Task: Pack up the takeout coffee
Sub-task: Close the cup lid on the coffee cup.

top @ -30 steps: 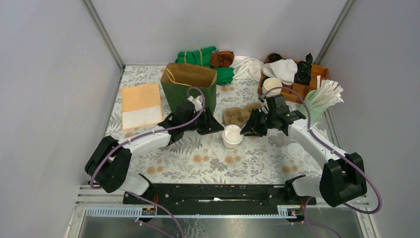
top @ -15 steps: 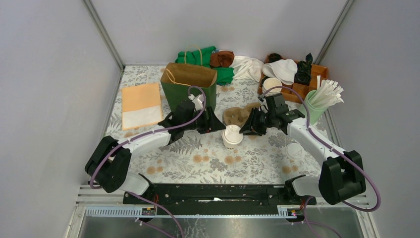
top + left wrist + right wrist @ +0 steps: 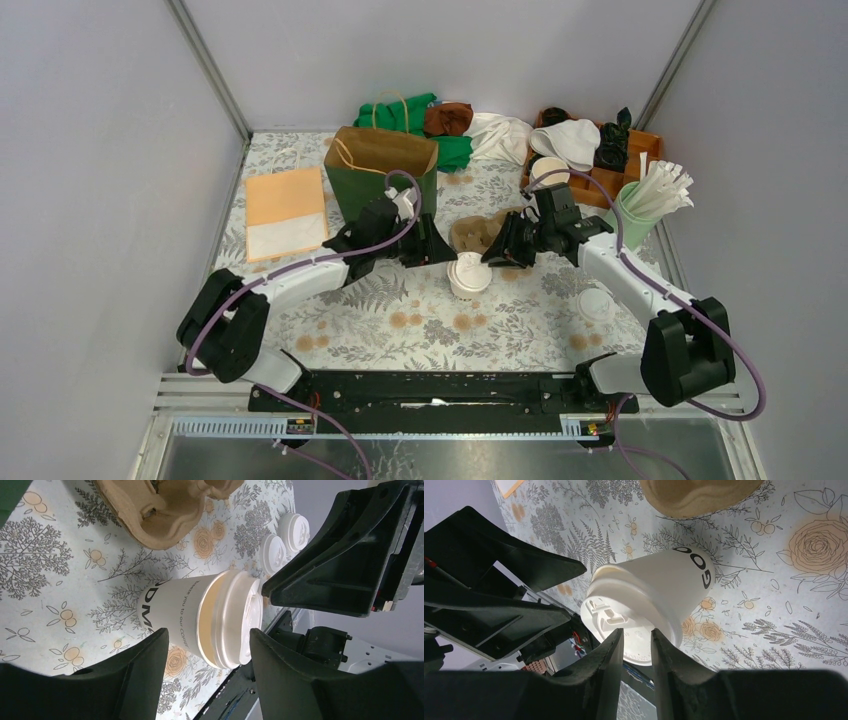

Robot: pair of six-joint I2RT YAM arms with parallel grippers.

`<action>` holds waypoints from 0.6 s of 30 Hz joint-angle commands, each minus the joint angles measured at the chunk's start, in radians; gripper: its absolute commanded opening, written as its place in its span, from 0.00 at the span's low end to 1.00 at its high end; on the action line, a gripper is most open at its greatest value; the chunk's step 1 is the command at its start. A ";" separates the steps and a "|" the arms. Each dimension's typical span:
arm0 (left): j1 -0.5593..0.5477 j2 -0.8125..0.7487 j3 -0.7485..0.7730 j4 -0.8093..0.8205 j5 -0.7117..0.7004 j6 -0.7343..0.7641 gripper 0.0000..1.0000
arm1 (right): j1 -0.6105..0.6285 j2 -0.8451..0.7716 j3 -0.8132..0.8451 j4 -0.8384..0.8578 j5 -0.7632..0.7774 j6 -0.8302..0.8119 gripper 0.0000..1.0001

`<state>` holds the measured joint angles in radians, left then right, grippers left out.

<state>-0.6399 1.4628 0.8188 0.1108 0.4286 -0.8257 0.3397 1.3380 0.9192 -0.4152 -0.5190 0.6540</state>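
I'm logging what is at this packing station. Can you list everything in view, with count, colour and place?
takeout coffee: one, white, lidded, table centre
cup carrier: one, brown, just behind the coffee
paper bag: one, green, upright, left of the carrier
flat pad: one, orange and white, left side
loose lids: two, white, near right
folded cloths: count unclear, green, brown, white, back edge
wooden tray: one, orange-brown, back right
cream cups: one stack, at the tray's front corner
stick holder: one, green, holding white sticks, right edge
left gripper: black, open, flanking the coffee
right gripper: black, narrowly apart at the lid, contact unclear
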 commanded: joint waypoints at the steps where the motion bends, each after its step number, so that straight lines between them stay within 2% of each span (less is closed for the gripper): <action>1: -0.015 0.009 0.081 -0.026 -0.005 0.067 0.66 | -0.004 0.006 0.063 -0.006 -0.019 -0.010 0.35; 8: -0.037 0.011 0.137 -0.102 -0.061 0.135 0.72 | -0.004 -0.026 0.090 -0.073 0.025 -0.055 0.37; 11: -0.050 0.021 0.161 -0.143 -0.078 0.172 0.78 | -0.005 -0.026 0.075 -0.060 0.014 -0.046 0.37; 15: -0.081 0.032 0.211 -0.233 -0.134 0.248 0.91 | -0.004 -0.030 0.084 -0.068 0.022 -0.047 0.39; 18: -0.098 0.041 0.249 -0.296 -0.176 0.297 0.93 | -0.004 -0.047 0.100 -0.099 0.059 -0.065 0.43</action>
<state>-0.7128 1.4940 0.9901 -0.1040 0.3248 -0.6292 0.3397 1.3334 0.9714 -0.4702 -0.4992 0.6235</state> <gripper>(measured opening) 0.922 0.405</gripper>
